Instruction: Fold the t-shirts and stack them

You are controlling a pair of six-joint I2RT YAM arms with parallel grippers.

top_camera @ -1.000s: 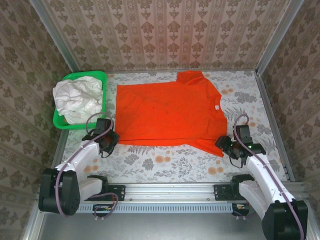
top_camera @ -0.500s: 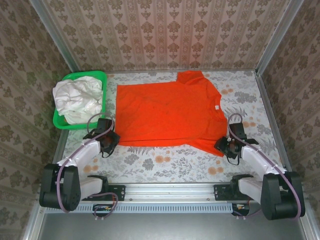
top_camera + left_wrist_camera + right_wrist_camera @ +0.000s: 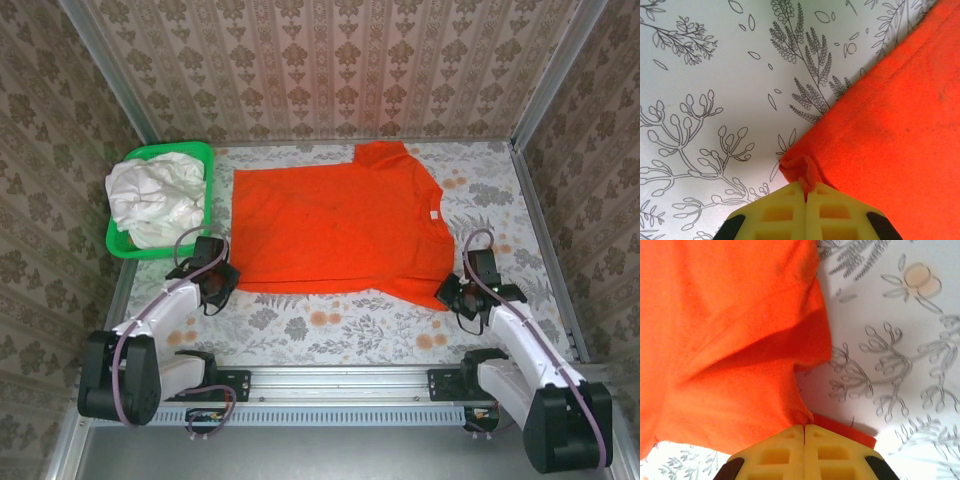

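Floral tablecloth [image 3: 330, 325] covers the work surface; patterned wall panels [image 3: 330, 70] close it in on three sides.

Orange t-shirt [image 3: 335, 225]: spread flat at mid-table, unfolded. Its hem is toward the left and its neck toward the right. One sleeve points to the far edge, the other to the near right.

Handling, my estimate: thin knit, light and limp. It will drape and drag rather than hold a shape, and it should slide easily over the cloth underneath. It is not fragile, but a shallow pinch could slip out. The best holds are seamed edges and corners, where the doubled fabric gives the fingers something to bite.

Left gripper [image 3: 218, 283]: closed on the near hem corner. The wrist camera shows a small bunch of orange fabric nipped between my yellow fingertips, with the stitched hem running away up and right.

Right gripper [image 3: 450, 293]: closed as well, on the edge of the near sleeve. In its wrist view the cloth puckers into the fingertips and lifts in a shadowed fold just above them.

White t-shirt [image 3: 155, 200]: crumpled in a heap inside the green basket [image 3: 200, 152] at the far left, just beside the orange hem. Not folded, not touched.

Count: two t-shirts, one orange and one white; one basket; two arms, both gripping the orange shirt's near edge. No fold made yet, nothing stacked.
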